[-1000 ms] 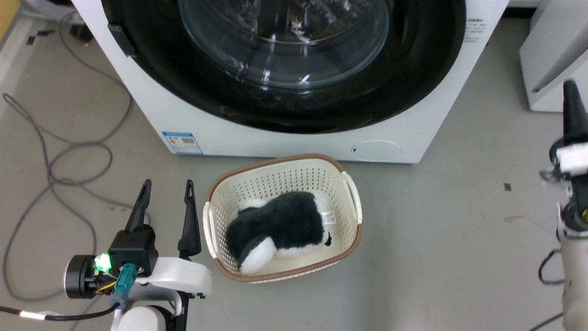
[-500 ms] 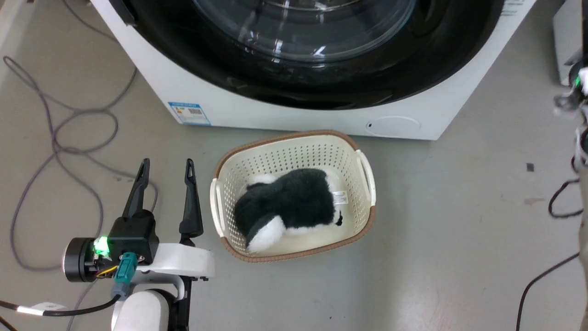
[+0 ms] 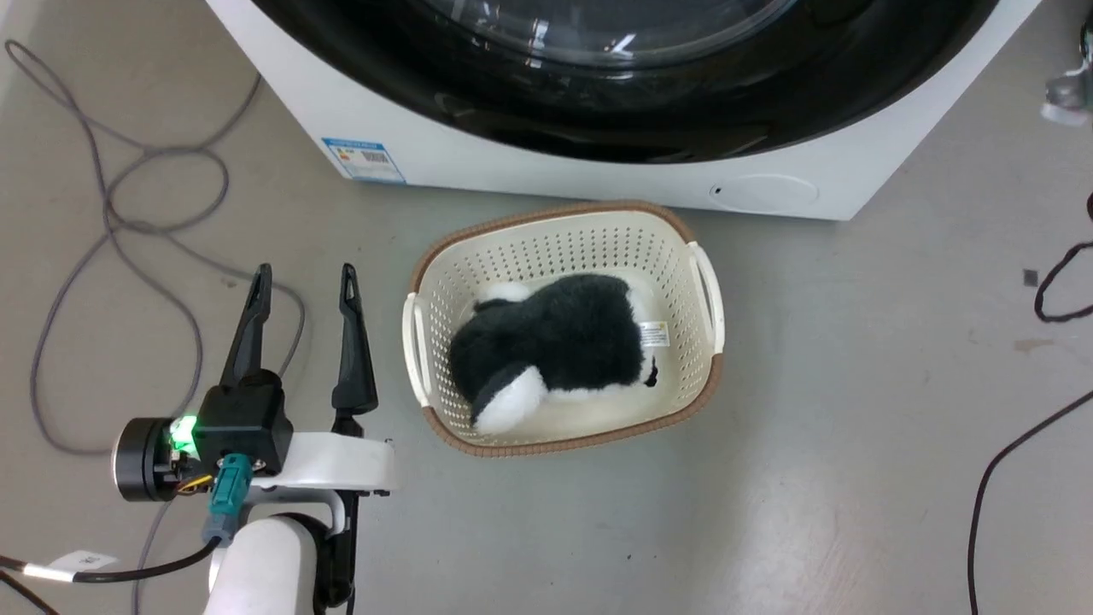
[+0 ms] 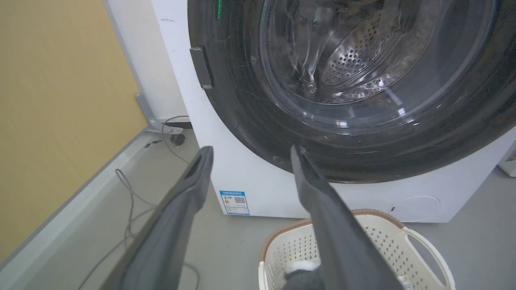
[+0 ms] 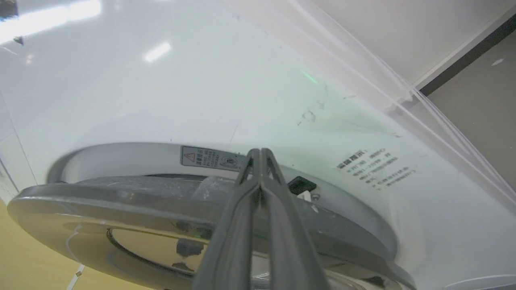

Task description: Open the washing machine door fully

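The left claw [image 3: 303,286] hangs low at the left of the head view, its two dark fingers spread apart and holding nothing, just beside a cream basket [image 3: 546,248] that stands on the grey floor [image 3: 811,384]; a black-and-white plush toy [image 3: 555,342] lies in the basket; behind it, along the top edge, stands the washing machine [image 3: 529,175], with the lower arc of the glossy black washing machine door [image 3: 649,111] standing a little out from its front and a blue label [image 3: 363,160] at its lower corner; grey cables [image 3: 111,205] loop over the floor to the left.

In the left wrist view the left claw [image 4: 252,151] points at the machine's front [image 4: 193,133], fingers wide and apart from it; the door [image 4: 250,112] is slightly ajar, and the perforated steel drum [image 4: 350,60] shows through its glass; a yellow wall [image 4: 60,100] runs along the left.

In the right wrist view the right claw [image 5: 260,155] has its fingers pressed together with nothing between them; they cross the door's grey rim [image 5: 100,201], tips over the gap to the white front [image 5: 161,100], near a warning sticker [image 5: 209,157] and a black latch [image 5: 300,185]; whether they touch the door I cannot tell.
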Motion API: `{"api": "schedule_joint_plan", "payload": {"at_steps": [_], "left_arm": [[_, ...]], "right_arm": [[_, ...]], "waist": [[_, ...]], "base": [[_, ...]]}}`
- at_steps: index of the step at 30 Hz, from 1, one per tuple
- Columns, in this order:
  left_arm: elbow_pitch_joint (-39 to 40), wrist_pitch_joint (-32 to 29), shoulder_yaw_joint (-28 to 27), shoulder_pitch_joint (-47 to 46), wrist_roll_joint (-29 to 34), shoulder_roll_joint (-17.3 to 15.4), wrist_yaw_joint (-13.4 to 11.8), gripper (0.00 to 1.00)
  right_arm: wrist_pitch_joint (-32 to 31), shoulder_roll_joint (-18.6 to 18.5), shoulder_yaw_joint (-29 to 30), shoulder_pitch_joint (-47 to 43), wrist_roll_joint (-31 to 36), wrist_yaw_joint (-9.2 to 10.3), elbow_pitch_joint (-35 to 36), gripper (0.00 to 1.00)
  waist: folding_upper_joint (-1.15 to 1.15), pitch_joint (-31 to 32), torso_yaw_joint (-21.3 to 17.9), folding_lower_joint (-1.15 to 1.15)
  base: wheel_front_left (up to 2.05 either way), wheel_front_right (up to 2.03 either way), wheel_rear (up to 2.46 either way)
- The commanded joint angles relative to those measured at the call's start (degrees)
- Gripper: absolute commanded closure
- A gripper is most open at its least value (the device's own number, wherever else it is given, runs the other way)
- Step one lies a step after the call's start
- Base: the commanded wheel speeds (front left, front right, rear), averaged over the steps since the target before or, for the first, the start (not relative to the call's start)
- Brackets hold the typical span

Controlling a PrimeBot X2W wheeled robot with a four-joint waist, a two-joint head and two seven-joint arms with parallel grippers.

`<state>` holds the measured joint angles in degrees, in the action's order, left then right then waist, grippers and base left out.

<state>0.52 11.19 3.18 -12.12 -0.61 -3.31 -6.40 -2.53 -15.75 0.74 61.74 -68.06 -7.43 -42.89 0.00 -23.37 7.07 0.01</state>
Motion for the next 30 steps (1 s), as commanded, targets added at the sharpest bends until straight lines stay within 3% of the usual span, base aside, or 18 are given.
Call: {"api": "schedule_joint_plan", "payload": {"at_steps": [1,8,20,30], "left_arm": [[0.2,0.6,0.3,-1.2,-0.2,-0.1,-0.4,0.00],[0.0,1.4,0.7,-2.4,-0.2,-0.1,-0.9,0.00],[-0.7,2.8,1.0,-3.6,-0.2,0.0,-1.5,0.00],[-1.4,3.8,0.9,-3.3,0.1,-0.4,-2.0,0.00]], "right_arm": [[-0.7,-0.7,-0.4,2.5,-1.9,-0.05,-1.4,1.00],[-4.0,-1.9,-2.8,5.7,-5.2,-0.05,-3.8,1.00],[-17.1,-4.2,-7.8,8.2,-13.0,-0.05,-6.1,1.00],[-22.9,-6.0,-10.5,8.0,-18.3,-0.06,-6.2,1.00]], "waist": [[0.00,-0.5,0.3,-0.01],[0.00,-1.9,0.9,-0.01],[0.00,-3.1,1.4,-0.01],[0.00,-2.2,0.8,-0.01]], "base": [[0.00,0.00,0.00],[0.00,0.00,0.00],[0.00,0.00,0.00],[0.00,0.00,0.00]]}}
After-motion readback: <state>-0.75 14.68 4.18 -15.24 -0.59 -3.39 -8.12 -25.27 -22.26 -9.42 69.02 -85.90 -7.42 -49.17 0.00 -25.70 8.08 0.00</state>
